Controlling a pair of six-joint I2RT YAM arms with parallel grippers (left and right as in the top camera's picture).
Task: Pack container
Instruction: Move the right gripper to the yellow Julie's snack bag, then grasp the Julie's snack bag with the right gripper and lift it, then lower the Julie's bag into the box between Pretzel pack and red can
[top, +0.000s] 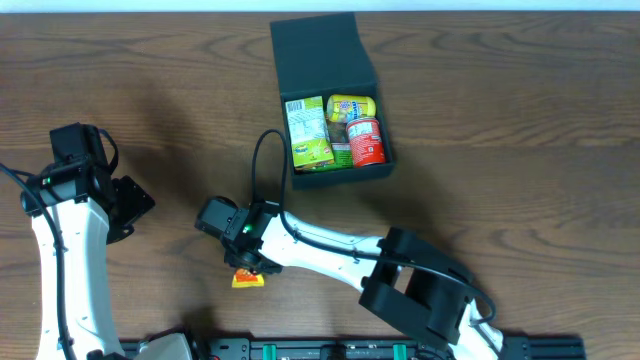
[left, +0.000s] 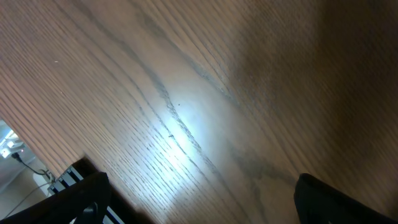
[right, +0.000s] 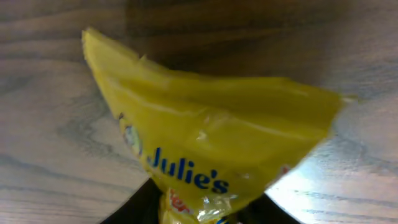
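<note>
The dark teal container (top: 383, 150) stands open at the back centre, its flap lid (top: 320, 50) folded away. Inside lie a green-and-white packet (top: 308, 132), a yellow packet (top: 351, 106) and a red can (top: 366, 141). My right gripper (top: 250, 265) is near the table's front, left of centre, over a yellow "Julie's" snack packet (top: 248, 279). In the right wrist view this packet (right: 205, 130) fills the frame, its lower end pinched between my dark fingers (right: 134, 208). My left gripper (top: 125, 205) is at the far left, open (left: 205, 208) over bare wood.
The wooden table (top: 520, 150) spreads around the container. A cable (top: 262, 160) loops from the right arm towards the container's front left corner. The right arm's base (top: 522, 348) sits at the front edge.
</note>
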